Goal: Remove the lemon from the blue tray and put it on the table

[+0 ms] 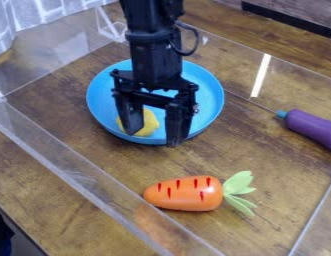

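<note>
Surface: dark brown wood-plank table (74, 150) with visible grain, edged by clear acrylic walls (54, 165); a streak of light glares on the wood to the right of the pincer.
Pincer: black two-fingered gripper (154, 128) on a black arm, pointing steeply down into the dish; its jaws stand wide apart and nothing is clamped between them.
Fingers: left-hand fingertip (128, 128) sits low inside the dish; the right-hand one reaches down by the dish's near rim.
Dish: round, shallow, bright-blue plastic tray (205, 92) with a raised rim, directly under the pincer, largest item in view.
Fruit: small, round, smooth yellow lemon (145, 122) lies in the tray, behind the left-hand finger, partly hidden by it; whether either finger touches it I cannot tell.
Carrot: orange plastic toy carrot (184, 193) with green leaves lying on its side on the wood, in front of the pincer and closer to the camera, apart from the tray.
Purple item: rounded purple toy vegetable with a blue-green end (312, 124), at the picture's right edge, well apart from the pincer and cut off by the frame.
</note>
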{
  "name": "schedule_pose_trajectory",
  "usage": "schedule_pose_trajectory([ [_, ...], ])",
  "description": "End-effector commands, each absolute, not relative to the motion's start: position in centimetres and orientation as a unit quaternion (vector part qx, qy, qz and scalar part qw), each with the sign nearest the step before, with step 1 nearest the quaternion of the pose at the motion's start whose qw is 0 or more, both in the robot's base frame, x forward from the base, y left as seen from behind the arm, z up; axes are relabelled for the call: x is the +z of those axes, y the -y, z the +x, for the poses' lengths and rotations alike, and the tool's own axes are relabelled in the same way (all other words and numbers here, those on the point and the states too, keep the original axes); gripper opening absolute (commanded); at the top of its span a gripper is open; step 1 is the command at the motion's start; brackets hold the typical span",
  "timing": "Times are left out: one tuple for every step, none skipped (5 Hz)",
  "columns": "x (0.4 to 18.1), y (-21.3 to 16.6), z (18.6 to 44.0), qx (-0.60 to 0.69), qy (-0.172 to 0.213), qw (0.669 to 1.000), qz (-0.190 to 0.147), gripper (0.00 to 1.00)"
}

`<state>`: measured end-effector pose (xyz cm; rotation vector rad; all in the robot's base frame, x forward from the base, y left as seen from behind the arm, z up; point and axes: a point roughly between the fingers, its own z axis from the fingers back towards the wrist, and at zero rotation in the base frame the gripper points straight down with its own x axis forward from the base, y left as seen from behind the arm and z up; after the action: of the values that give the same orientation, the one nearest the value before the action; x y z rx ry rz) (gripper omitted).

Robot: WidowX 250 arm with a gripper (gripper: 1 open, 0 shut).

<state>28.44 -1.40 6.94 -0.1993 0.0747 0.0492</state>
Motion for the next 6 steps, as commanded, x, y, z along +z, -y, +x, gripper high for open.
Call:
schedule_pose_trajectory([
  [10.2, 2.2, 29.9, 0.005, 0.015, 0.995, -0.095, 1.00],
  [10.6, 2.9, 30.0, -0.002, 0.019, 0.996, -0.090, 1.00],
  [10.4, 2.5, 30.4, -0.011, 0.022, 0.996, -0.085, 1.00],
  [10.1, 2.1, 30.9, -0.020, 0.023, 0.996, -0.080, 1.00],
  [10.5, 0.3, 30.8, 0.004, 0.026, 0.997, -0.074, 1.00],
  [11.4, -2.4, 31.0, 0.030, 0.034, 0.997, -0.065, 1.00],
])
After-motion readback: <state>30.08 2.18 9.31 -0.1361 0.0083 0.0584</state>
